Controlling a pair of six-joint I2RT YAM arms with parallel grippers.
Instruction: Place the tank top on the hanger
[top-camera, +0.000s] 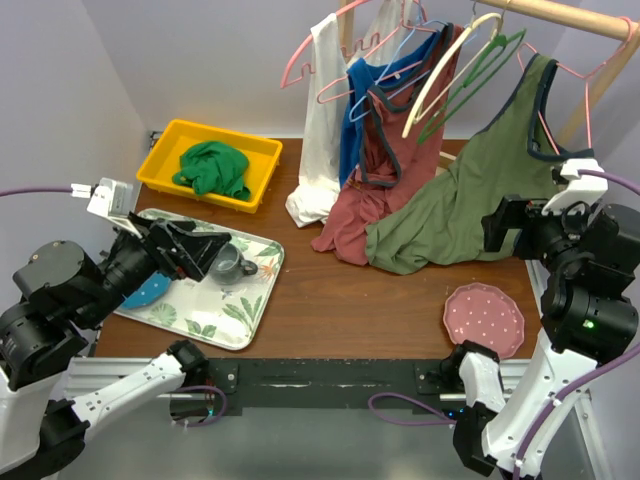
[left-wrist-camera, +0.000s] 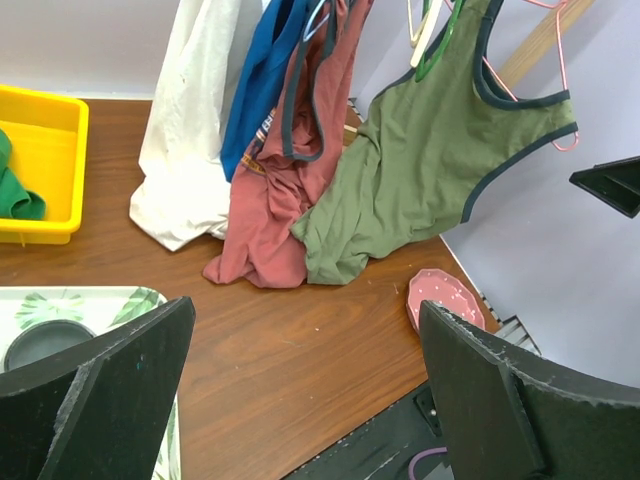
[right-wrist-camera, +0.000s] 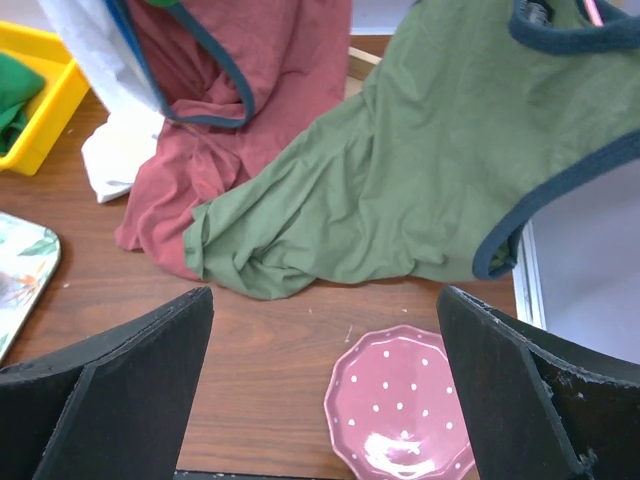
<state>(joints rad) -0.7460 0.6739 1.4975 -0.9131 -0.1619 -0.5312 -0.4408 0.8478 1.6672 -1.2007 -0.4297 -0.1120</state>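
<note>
The tank top (top-camera: 212, 168) is bunched up in a heap inside the yellow bin (top-camera: 168, 170) at the far left of the table (top-camera: 350, 300). Nothing's touching it. From the left wrist view I only catch a sliver of it at the edge.

The hanger (top-camera: 478, 78) is way over on the other side, hooked on the wooden rail (top-camera: 570, 15) at the back right. It hangs tilted, right next to a cream hanger (top-camera: 440, 80), with nothing on it. Around it on the rail are an olive top (top-camera: 470, 200), a rust-red top (top-camera: 370, 200), a blue one (top-camera: 355, 120) and a white one (top-camera: 315, 150). Their bottoms drape onto the tabletop.

The left gripper (top-camera: 205, 252) is over the leaf-print tray (top-camera: 235, 320), close to a dark cup (top-camera: 228, 262). Its fingers are spread wide with nothing between them, which is super clear from its own camera. The right gripper (top-camera: 500, 225) is up by the olive top, and it's also spread wide and not holding anything. A pink dotted plate (top-camera: 484, 318) sits on the table just below it, near the front edge.

So both grippers are well apart from the tank top and the hanger.
</note>
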